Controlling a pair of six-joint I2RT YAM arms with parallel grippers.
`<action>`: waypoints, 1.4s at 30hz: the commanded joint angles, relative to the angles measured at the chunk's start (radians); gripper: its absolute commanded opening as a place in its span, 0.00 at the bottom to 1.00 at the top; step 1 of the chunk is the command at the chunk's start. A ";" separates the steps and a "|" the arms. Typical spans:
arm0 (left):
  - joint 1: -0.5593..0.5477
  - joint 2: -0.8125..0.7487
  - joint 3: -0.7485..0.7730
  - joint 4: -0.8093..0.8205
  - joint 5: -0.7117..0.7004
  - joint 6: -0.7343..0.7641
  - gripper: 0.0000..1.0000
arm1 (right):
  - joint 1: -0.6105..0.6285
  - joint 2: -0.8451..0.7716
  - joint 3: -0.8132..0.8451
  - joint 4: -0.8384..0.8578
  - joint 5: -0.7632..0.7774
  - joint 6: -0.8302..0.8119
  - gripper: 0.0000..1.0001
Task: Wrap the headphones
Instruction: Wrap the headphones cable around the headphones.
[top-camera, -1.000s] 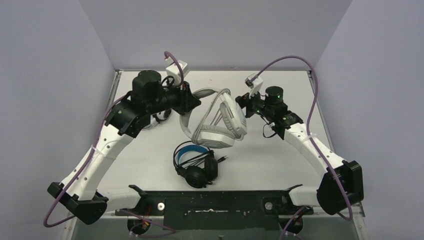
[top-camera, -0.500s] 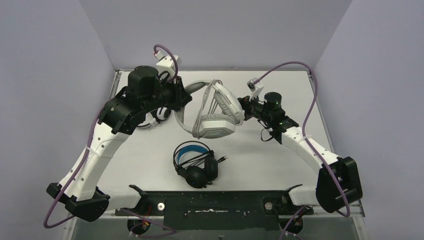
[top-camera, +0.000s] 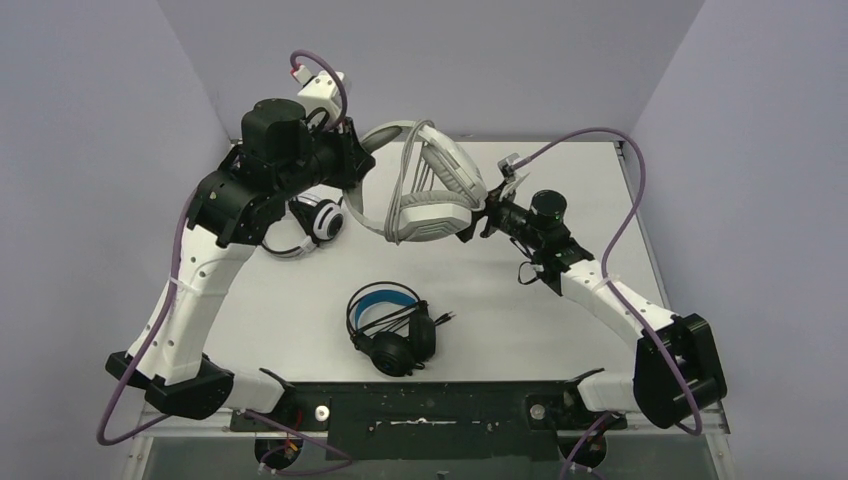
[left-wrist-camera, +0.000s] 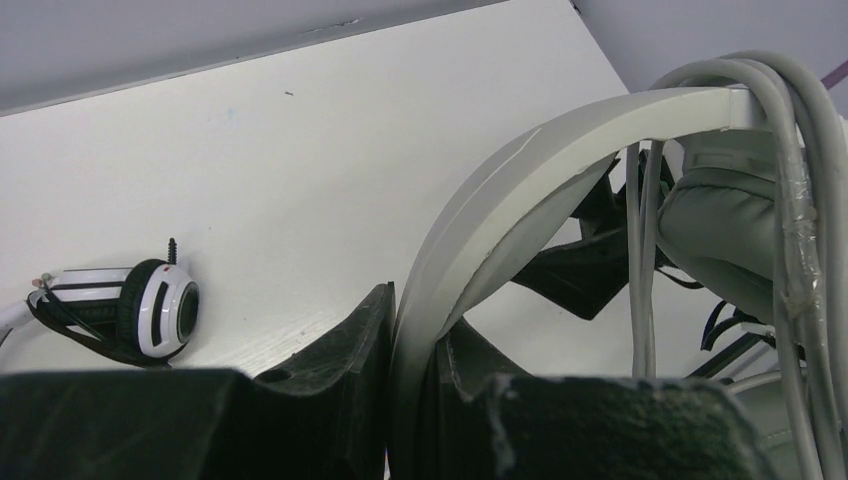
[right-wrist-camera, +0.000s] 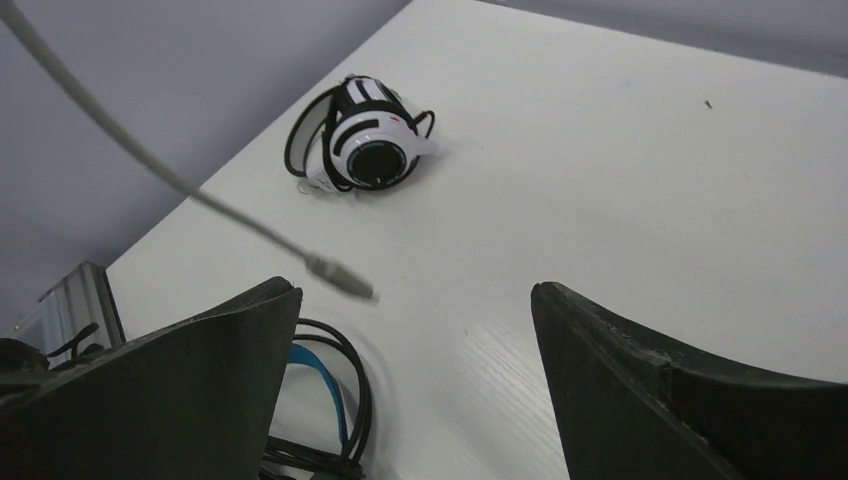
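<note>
— What's over on the left?
— A white headset (top-camera: 320, 218) lying on the bench (top-camera: 560, 170). The left gripper (left-wrist-camera: 415, 340) pinches the grey headset (top-camera: 430, 195) by its band, held aloft (cable (left-wrist-camera: 640, 250) draped over).
— And rightward?
— The black headset (top-camera: 392, 325) sits near, mid-bench. The right gripper (right-wrist-camera: 415, 330) gapes, empty.

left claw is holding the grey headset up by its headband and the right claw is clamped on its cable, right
Not quite. The right claw is open and grips nothing; the cable's plug only dangles in front of it, as the right wrist view shows. The left claw does hold the grey headset by its headband.
</note>
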 joint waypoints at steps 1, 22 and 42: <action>0.010 0.020 0.090 0.103 0.012 -0.037 0.00 | 0.064 0.041 0.003 0.276 -0.009 0.031 0.89; 0.010 0.010 0.122 0.097 0.010 -0.040 0.00 | 0.055 0.034 -0.030 0.269 -0.017 0.054 0.84; 0.010 -0.003 0.118 0.106 0.032 -0.059 0.00 | 0.058 0.171 -0.035 0.409 -0.072 0.149 0.69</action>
